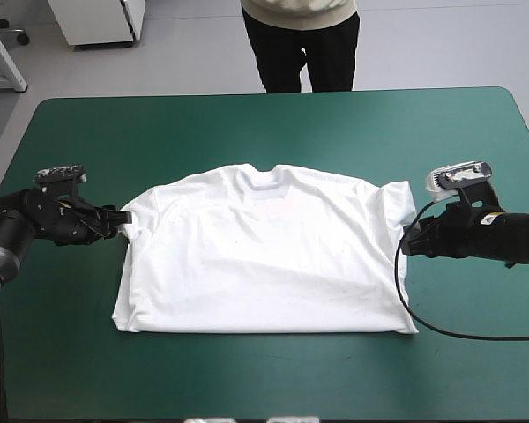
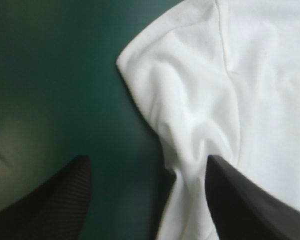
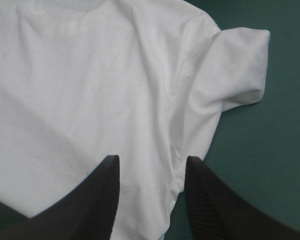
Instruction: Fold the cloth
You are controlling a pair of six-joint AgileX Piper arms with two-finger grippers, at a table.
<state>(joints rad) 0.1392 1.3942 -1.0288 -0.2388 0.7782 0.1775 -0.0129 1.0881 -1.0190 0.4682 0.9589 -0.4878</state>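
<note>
The white T-shirt (image 1: pixel 264 256) lies spread flat in the middle of the table, collar toward the far edge and both short sleeves out. My left gripper (image 1: pixel 122 222) hovers above the table at the shirt's left sleeve. In the left wrist view it is open (image 2: pixel 147 159), and the sleeve and underarm fold (image 2: pixel 230 75) reach in between its fingers. My right gripper (image 1: pixel 406 240) is at the shirt's right side, just below the right sleeve. It is open (image 3: pixel 152 159) over the shirt's side edge (image 3: pixel 90 75), with the sleeve (image 3: pixel 240 65) ahead of it.
A band of teal-green cover (image 1: pixel 264 123) runs between the shirt and every table edge, widest at the far side and at the left and right ends.
</note>
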